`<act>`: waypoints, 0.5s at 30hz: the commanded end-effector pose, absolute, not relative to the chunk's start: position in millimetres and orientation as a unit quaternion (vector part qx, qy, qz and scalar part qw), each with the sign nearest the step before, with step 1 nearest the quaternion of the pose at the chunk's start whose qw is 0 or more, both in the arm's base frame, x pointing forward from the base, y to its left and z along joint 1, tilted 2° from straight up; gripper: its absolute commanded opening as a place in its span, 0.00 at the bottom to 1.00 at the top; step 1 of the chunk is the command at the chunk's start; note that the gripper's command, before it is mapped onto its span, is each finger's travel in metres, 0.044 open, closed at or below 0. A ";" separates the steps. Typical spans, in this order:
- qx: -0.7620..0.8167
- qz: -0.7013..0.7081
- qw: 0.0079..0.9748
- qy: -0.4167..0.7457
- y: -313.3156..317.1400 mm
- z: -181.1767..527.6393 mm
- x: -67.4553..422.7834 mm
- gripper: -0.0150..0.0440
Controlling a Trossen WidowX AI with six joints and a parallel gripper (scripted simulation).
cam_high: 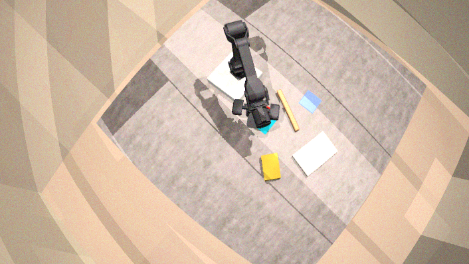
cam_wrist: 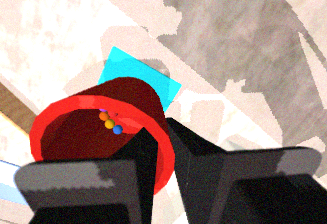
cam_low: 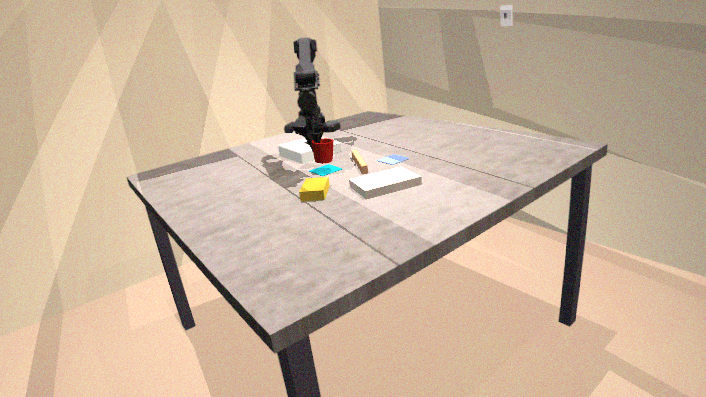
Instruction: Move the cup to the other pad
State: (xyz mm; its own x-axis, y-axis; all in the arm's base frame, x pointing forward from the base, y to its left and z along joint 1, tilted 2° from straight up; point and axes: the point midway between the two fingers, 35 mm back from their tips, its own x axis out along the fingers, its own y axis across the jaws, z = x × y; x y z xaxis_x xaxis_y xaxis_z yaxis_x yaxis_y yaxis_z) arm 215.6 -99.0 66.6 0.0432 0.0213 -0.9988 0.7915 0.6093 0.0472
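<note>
A red cup (cam_wrist: 102,132) with several small coloured marbles (cam_wrist: 110,122) inside hangs upright above the table. My gripper (cam_wrist: 161,123) is shut on the cup's rim, one finger inside and one outside. In the exterior view the cup (cam_low: 322,149) is held above a cyan pad (cam_low: 325,169). The cyan pad (cam_wrist: 137,80) shows just beyond the cup in the wrist view and peeks out under the gripper (cam_high: 262,118) in the overhead view (cam_high: 267,128). A light blue pad (cam_high: 309,101) lies to the right, past a wooden stick (cam_high: 287,110).
A yellow block (cam_high: 270,166) and a white slab (cam_high: 314,152) lie in front of the cyan pad. The arm's base stands on a white plate (cam_high: 232,80). The wooden stick (cam_low: 359,160) lies between the two pads.
</note>
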 end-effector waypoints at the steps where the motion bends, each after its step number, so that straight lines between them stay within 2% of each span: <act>1: 0.326 -0.297 0.641 0.629 -98.1 58.8 213.9 0.25; 15: 0.326 -0.297 0.641 0.629 -98.2 40.9 212.6 0.25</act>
